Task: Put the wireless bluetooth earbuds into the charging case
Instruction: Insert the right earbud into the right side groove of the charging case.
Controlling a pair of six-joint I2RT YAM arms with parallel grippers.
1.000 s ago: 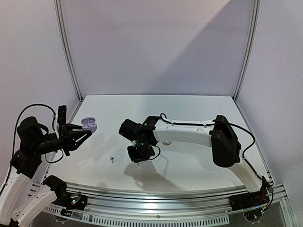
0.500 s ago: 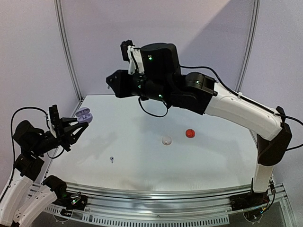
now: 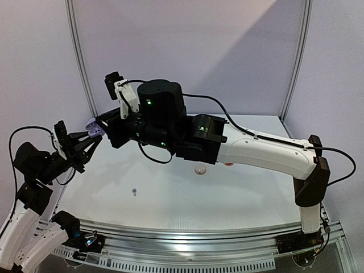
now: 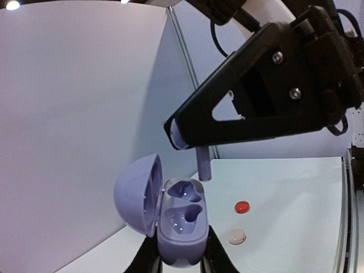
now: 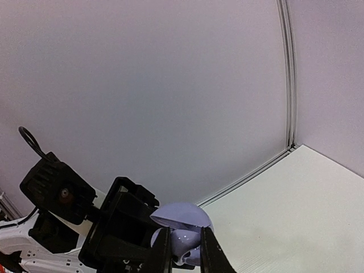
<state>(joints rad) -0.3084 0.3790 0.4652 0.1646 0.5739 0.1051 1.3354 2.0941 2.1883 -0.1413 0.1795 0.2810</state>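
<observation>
Right end effector [image 4: 181, 135]: earbud [image 4: 203, 165] above case [image 4: 180, 230]

The lilac charging case [image 4: 181, 230] is held off the table [image 3: 239, 199] between the left gripper's [image 4: 181, 259] fingers, domed lid [image 4: 138, 193] swung open sideways, both wells bare. A lilac earbud [image 4: 203, 165] hangs stem-down just above the case's upper well, pinched by the right gripper [image 4: 177, 136]. Another tiny earbud [image 3: 134, 191] lies on the table, well apart from the case
</observation>
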